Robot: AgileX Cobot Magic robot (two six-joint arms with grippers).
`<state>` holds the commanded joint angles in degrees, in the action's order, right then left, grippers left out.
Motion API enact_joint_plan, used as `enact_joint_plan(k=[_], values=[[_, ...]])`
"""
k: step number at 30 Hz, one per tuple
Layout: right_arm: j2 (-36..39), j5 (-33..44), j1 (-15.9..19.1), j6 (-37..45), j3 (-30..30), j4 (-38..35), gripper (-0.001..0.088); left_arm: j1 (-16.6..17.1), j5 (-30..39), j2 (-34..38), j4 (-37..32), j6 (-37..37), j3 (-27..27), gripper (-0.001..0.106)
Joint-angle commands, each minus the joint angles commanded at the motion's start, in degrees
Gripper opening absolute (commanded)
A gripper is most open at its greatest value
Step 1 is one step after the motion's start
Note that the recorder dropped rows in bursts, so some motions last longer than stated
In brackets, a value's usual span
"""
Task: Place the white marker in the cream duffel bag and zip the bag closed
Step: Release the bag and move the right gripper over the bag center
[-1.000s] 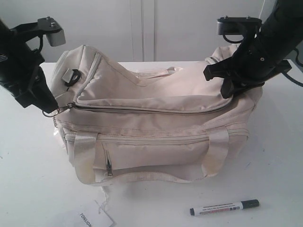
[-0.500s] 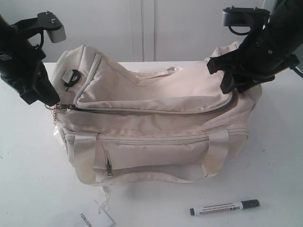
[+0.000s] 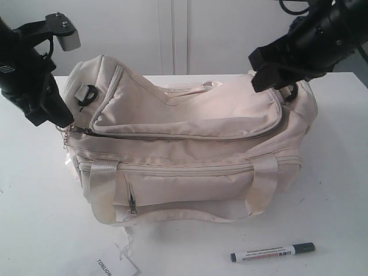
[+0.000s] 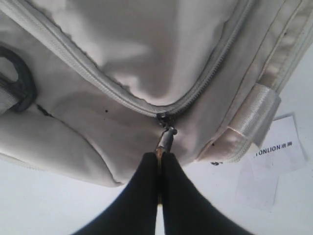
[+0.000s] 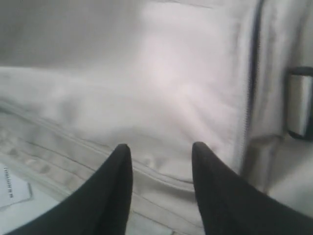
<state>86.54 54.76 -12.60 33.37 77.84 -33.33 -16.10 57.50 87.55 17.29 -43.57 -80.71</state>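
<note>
**Bench** [image 3: 34, 218]: white surface carrying every item below.

**Bag** [image 3: 190, 149]: cream fabric, standing upright in the middle of the bench with its long side to the exterior view. The top zip runs in a curve from the left end to the right end and is open along the front edge. Front pocket zipped. One shiny webbing handle hangs down the front, the other lies over the top at the back. A black D-ring [image 3: 86, 95] sits on the raised left end.

**Marker** [image 3: 273, 252]: white barrel with black print and dark ends. It lies flat on the bench in front of the bag, toward its right end, well apart from it and from both claws. Outside the bag.

**Tag** [image 3: 112, 265]: flat white paper with black lettering, on the bench in front of the bag's left end.

**Left claw** [image 4: 160, 155]: at the bag's left end, clenched on the metal zip pull [image 4: 167, 136], fingers pressed together around it.

**Right claw** [image 5: 160, 147]: above the bag's right end, released, fingers spread with nothing between them, only cream fabric beyond.
</note>
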Motion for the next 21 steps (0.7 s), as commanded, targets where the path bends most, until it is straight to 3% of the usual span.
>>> enact_joint_plan(k=[5, 21], values=[[0.23, -0.1, -0.68, 10.58, 0.0, -6.89, 0.0387, 0.0, -2.29, -1.22, 1.16, 0.0, 0.0, 0.0], [5.95, -5.88, -11.04, 34.92, -0.35, -7.4, 0.0387, 0.0, -7.08, -3.18, 2.55, 0.0, 0.0, 0.0]])
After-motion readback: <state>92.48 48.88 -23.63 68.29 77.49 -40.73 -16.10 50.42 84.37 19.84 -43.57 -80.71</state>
